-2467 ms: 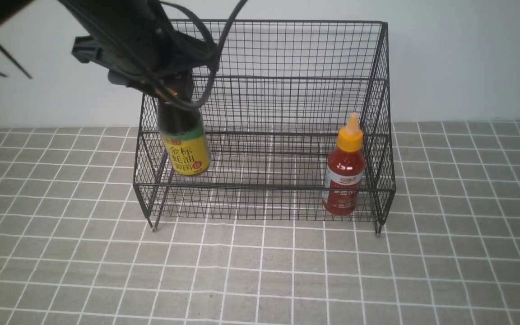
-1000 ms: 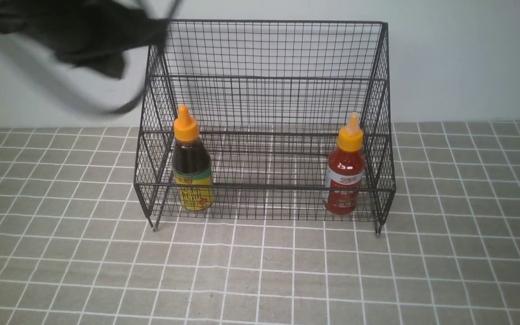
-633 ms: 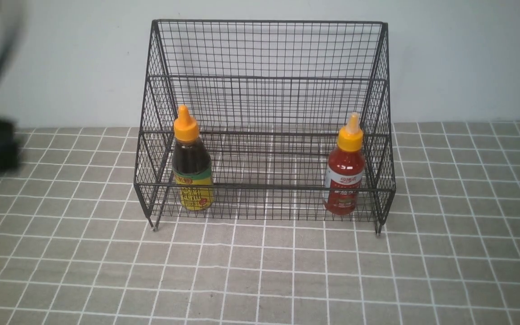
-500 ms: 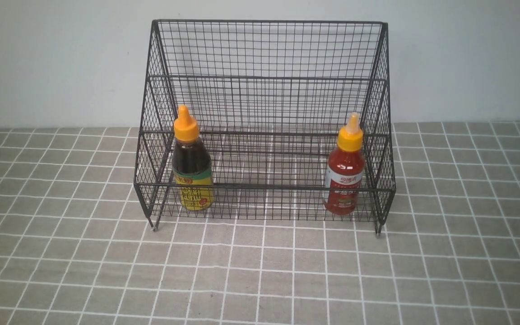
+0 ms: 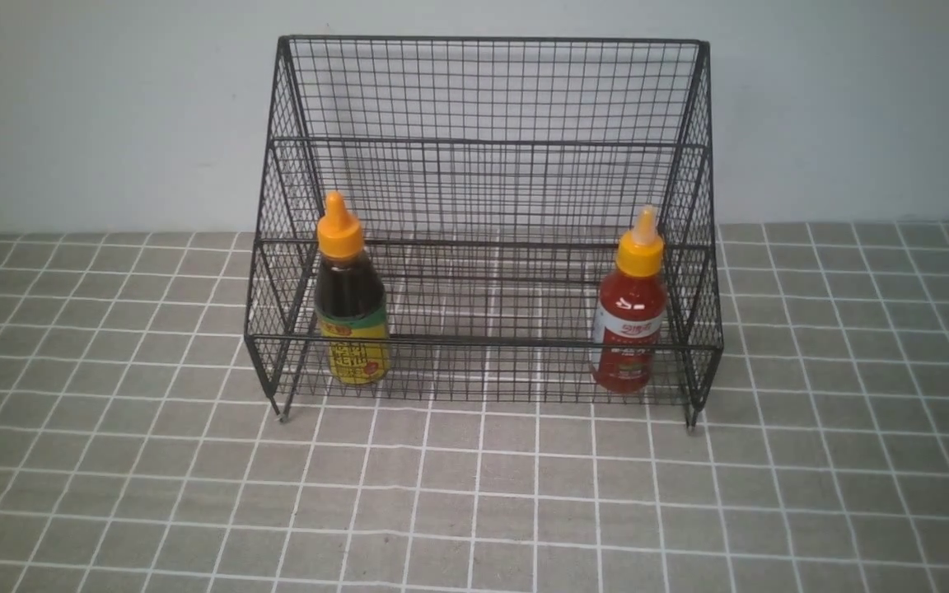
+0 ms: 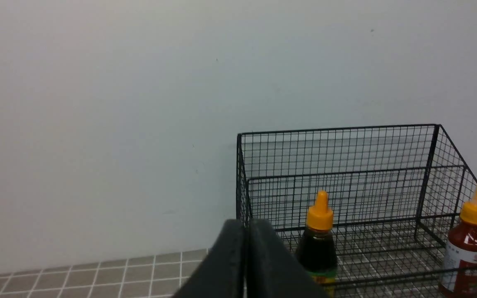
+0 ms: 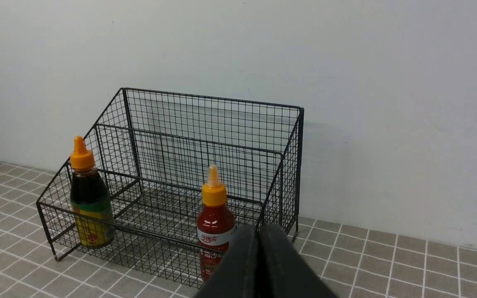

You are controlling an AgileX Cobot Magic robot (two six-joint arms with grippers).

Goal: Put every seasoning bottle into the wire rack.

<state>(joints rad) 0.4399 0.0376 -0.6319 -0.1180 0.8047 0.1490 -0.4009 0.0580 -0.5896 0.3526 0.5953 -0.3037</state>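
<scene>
Black fingers pressed flat together, with nothing pinched between them, make up the left gripper (image 6: 246, 227). It shows only in the left wrist view, held off the rack's left side, clear of the mesh and touching neither bottle. The dark-brown seasoning bottle (image 5: 349, 306), with an orange pointed cap and a yellow-green label, stands upright at the left end of the lower front tier of the wire rack (image 5: 487, 91). It sits close to the left side mesh, behind the low front rail. The rack rests on its short feet on a grey checked tablecloth (image 5: 474, 511), with its tall back toward a pale wall (image 5: 71, 123). At the right end of the same tier the slimmer red seasoning bottle (image 5: 629, 319) stands upright just beside the right side mesh, well apart from the dark one. The right gripper (image 7: 259, 232), seen only in the right wrist view, is likewise closed tight and empty. It is held out in front of the rack's right corner, and its fingers hide the lower part of the red bottle in that view.
</scene>
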